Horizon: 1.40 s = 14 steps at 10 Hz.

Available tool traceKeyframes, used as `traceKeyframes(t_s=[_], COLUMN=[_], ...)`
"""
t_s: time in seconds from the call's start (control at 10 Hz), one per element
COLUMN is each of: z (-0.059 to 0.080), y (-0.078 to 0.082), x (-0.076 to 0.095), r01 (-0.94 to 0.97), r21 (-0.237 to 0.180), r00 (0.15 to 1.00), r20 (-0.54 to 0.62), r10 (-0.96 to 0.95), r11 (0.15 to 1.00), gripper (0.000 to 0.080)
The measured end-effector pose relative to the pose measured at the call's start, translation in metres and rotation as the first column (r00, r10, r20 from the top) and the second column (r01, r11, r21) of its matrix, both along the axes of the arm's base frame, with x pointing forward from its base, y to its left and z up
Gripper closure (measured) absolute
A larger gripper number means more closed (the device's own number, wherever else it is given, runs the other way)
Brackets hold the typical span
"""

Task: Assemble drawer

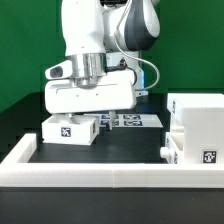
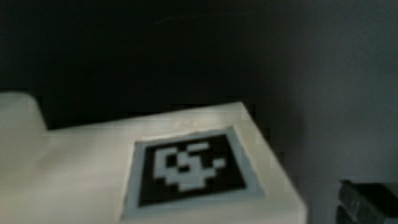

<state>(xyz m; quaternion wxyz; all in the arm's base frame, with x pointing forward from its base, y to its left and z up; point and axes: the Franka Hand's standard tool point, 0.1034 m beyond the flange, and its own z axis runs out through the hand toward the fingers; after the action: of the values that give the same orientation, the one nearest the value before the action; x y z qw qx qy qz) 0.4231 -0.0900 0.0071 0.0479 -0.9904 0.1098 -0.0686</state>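
Out in the exterior view we have the arm (image 1: 95,40) standing tall at twelve o'clock. Its gripper (image 1: 88,111) hangs low, right over the small white part (image 1: 70,128). That part lies on the black table (image 1: 125,147), at about eight o'clock from the picture's middle.

We look for the fingers and can make out two, below the broad white hand block. The jaws stand open, and they have hold of nothing yet.

The wrist view gives us what looks like that same part from close above. We see a pale side face against the dark, and its black-and-white marker tag (image 2: 187,166) is blurred but plain enough.

Back outside, the marker board (image 1: 133,120) lies flat just beside the small white part, at three o'clock of it. Over at four o'clock in the frame stands the large white box (image 1: 198,118), well apart from the small white part. It shows a second tag (image 1: 208,156) on the face turned towards us.

A white rail (image 1: 100,173) runs along six o'clock and turns up the eight o'clock side.
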Motion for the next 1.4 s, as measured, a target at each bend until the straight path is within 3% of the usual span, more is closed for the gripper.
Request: traceKeyframes(t_s=[0.1, 0.3, 0.4, 0.5, 0.6, 0.9, 1.1, 1.4], z=[0.001, 0.001, 0.001, 0.0, -0.001, 0.001, 0.006, 0.037], y=[0.003, 0.009, 0.01, 0.009, 0.008, 0.003, 0.011, 0.061], x=[0.004, 0.006, 0.006, 0.005, 0.005, 0.006, 0.013, 0.048], r01=[-0.017, -0.032, -0.034, -0.032, -0.032, -0.025, -0.007, 0.023], r21=[0.0, -0.001, -0.001, 0.0, 0.0, -0.01, -0.003, 0.061], r00=[1.0, 0.999, 0.999, 0.999, 0.999, 1.0, 1.0, 1.0], r20=[0.003, 0.006, 0.005, 0.004, 0.003, 0.017, 0.022, 0.008], r10=[0.017, 0.032, 0.034, 0.032, 0.032, 0.025, 0.007, -0.024], r11=[1.0, 0.999, 0.999, 0.999, 0.999, 1.0, 1.0, 0.998], gripper=[0.015, 0.0407, 0.0407, 0.0589, 0.0718, 0.0753, 0.0753, 0.0755])
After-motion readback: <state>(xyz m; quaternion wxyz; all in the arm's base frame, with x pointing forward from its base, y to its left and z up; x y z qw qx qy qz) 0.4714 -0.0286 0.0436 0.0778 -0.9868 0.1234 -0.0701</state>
